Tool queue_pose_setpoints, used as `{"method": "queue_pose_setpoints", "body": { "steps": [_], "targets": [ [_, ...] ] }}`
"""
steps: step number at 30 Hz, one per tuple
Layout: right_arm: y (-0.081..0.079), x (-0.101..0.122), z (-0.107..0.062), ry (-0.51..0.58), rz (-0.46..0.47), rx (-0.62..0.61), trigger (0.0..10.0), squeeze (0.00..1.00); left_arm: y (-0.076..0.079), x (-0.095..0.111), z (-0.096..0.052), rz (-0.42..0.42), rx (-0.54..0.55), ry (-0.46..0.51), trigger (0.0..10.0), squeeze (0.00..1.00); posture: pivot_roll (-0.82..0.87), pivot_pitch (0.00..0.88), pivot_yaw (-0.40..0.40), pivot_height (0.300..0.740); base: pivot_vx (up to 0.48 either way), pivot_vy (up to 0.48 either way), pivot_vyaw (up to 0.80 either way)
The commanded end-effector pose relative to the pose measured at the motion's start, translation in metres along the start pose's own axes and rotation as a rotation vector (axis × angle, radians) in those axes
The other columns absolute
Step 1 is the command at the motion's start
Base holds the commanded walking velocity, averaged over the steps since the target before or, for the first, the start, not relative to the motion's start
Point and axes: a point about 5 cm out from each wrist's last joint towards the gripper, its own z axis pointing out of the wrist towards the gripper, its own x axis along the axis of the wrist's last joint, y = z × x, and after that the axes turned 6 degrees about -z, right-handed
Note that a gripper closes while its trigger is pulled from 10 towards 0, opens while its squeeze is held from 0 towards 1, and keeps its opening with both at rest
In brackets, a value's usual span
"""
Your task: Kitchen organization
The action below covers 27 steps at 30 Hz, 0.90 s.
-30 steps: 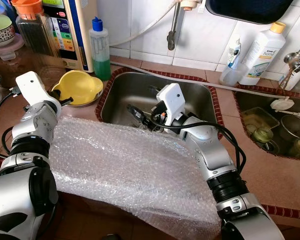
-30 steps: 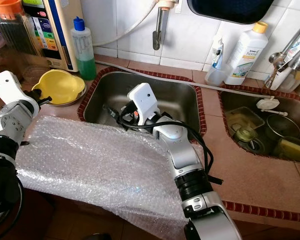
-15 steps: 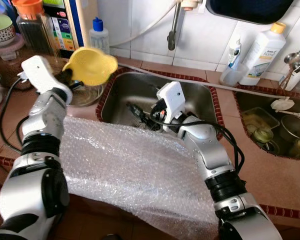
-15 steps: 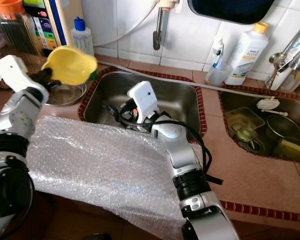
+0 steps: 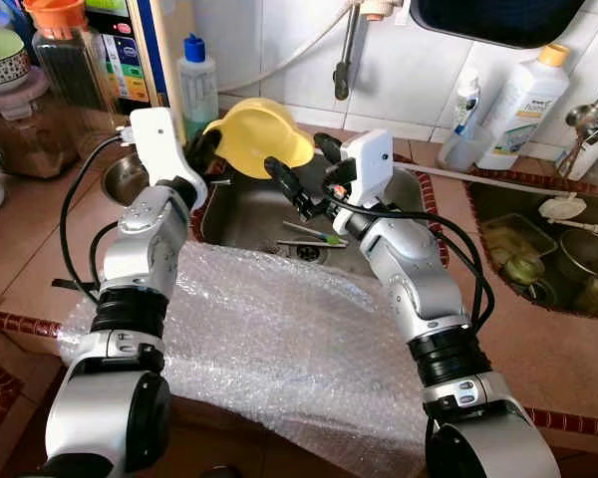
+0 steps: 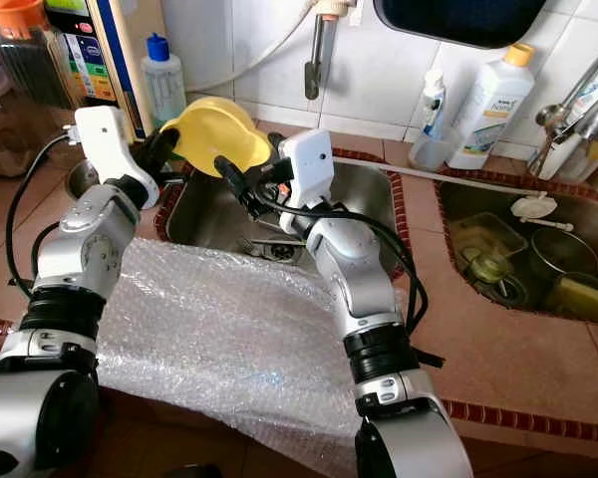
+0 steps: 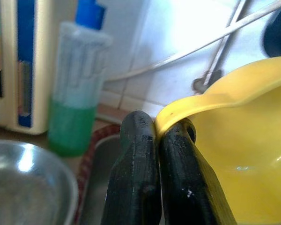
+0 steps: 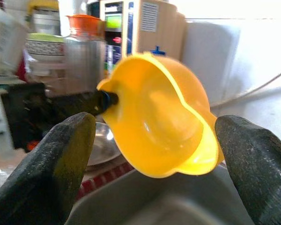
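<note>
Yellow bowl held over the sink

Yellow bowl (image 5: pixel 256 136) hangs above the sink (image 5: pixel 379 224) — left tool (image 7: pixel 154 140) clamped on its rim, right tool (image 5: pixel 301 171) spread wide before it. Likely light, stiff, slick plastic — best pinched at the rim lip.

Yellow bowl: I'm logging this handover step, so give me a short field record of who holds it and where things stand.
held item: yellow bowl, tilted on edge above the left sink
holder: left hand, fingers shut on the bowl's rim
other hand: right hand, fingers open, facing the bowl's inside, apart from it
sink contents: a few utensils by the drain
left behind: steel bowl on the counter
counter front: bubble wrap spread under both arms
</note>
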Motion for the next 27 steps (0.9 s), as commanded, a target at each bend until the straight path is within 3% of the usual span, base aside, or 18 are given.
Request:
{"method": "queue_pose_setpoints", "body": {
  "steps": [1, 4, 5, 6, 7, 27],
  "targets": [
    [0.006, 0.002, 0.002, -0.008, -0.032, -0.025, 10.0, 0.00, 0.007, 0.001, 0.000, 0.007, -0.028, -0.001, 0.0, 0.00, 0.11, 0.044, -0.062, 0.740, 0.000, 0.000, 0.00],
    [0.009, 0.001, 0.002, -0.020, -0.057, -0.040, 10.0, 0.00, 0.011, 0.004, -0.001, 0.009, -0.042, 0.011, 0.0, 0.00, 0.12, 0.045, -0.060, 0.740, 0.000, 0.000, 0.00],
    [0.014, -0.001, 0.002, -0.039, -0.071, -0.085, 3.9, 0.00, 0.013, 0.005, -0.002, 0.010, -0.048, 0.014, 0.0, 0.00, 0.12, 0.046, -0.059, 0.740, 0.000, 0.000, 0.00],
    [0.018, -0.002, 0.001, -0.044, -0.076, -0.106, 2.9, 0.00, 0.015, 0.006, -0.002, 0.010, -0.052, 0.016, 0.0, 0.00, 0.12, 0.046, -0.059, 0.740, 0.000, 0.000, 0.00],
    [0.021, -0.002, 0.001, -0.049, -0.089, -0.128, 0.0, 0.00, 0.016, 0.007, -0.002, 0.009, -0.055, 0.017, 0.0, 0.00, 0.12, 0.045, -0.057, 0.740, 0.000, 0.000, 0.00],
    [0.035, -0.005, 0.000, -0.051, -0.108, -0.213, 0.0, 0.00, 0.034, -0.006, -0.014, -0.022, -0.096, -0.027, 0.0, 0.00, 0.13, 0.040, -0.047, 0.740, 0.000, 0.000, 0.00]
  ]
}}
